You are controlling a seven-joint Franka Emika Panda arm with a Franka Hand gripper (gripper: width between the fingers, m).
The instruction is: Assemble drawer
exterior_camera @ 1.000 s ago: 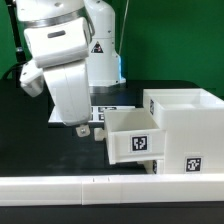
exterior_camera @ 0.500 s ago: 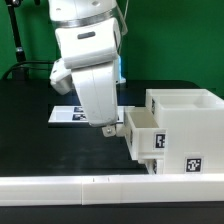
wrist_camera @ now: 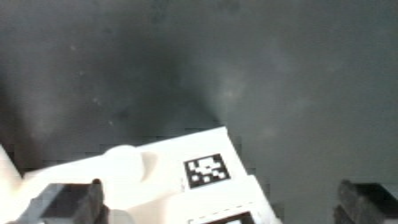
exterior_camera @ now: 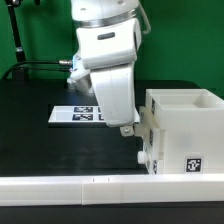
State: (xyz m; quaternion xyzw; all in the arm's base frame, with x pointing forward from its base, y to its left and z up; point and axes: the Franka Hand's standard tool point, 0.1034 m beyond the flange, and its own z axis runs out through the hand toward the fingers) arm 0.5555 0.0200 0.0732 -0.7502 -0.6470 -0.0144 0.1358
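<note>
The white drawer housing stands at the exterior view's right, with a tag on its front. A white tray sits almost fully inside it; only its front face with a round knob shows. My gripper hangs right against that face. In the wrist view the tray front shows with its knob and a tag. The gripper is open, its dark fingers wide apart and holding nothing.
The marker board lies on the black table behind the arm. A low white border wall runs along the front edge. A green backdrop and a dark cable stand at the back left.
The arm has moved toward the exterior view's right. The tray moved with it, from standing well out of the housing to almost fully inside.
</note>
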